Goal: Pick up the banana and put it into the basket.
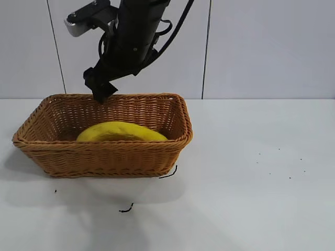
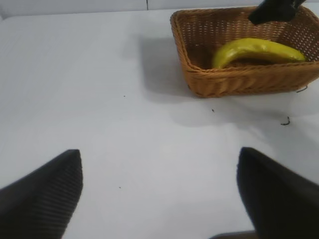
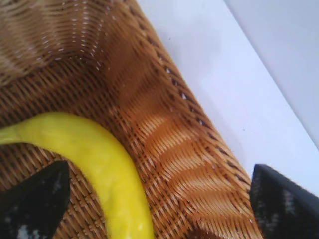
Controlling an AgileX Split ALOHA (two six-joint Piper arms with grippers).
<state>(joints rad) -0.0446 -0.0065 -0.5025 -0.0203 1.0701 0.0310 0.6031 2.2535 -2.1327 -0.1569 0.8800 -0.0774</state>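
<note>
The yellow banana (image 1: 121,132) lies on the floor of the wicker basket (image 1: 104,157), which stands at the left of the white table. My right gripper (image 1: 99,86) hangs just above the basket's back rim, open and empty. In the right wrist view its fingers stand wide apart (image 3: 155,172), with the banana (image 3: 112,174) below them on the basket's weave (image 3: 189,164), untouched. My left gripper (image 2: 159,194) is open and empty over bare table, well away from the basket (image 2: 239,79) and banana (image 2: 256,50). It does not show in the exterior view.
A few small black scraps (image 1: 125,209) lie on the table in front of the basket, one (image 1: 168,172) at its front right corner. A white panelled wall stands close behind. The table (image 1: 261,183) stretches to the right of the basket.
</note>
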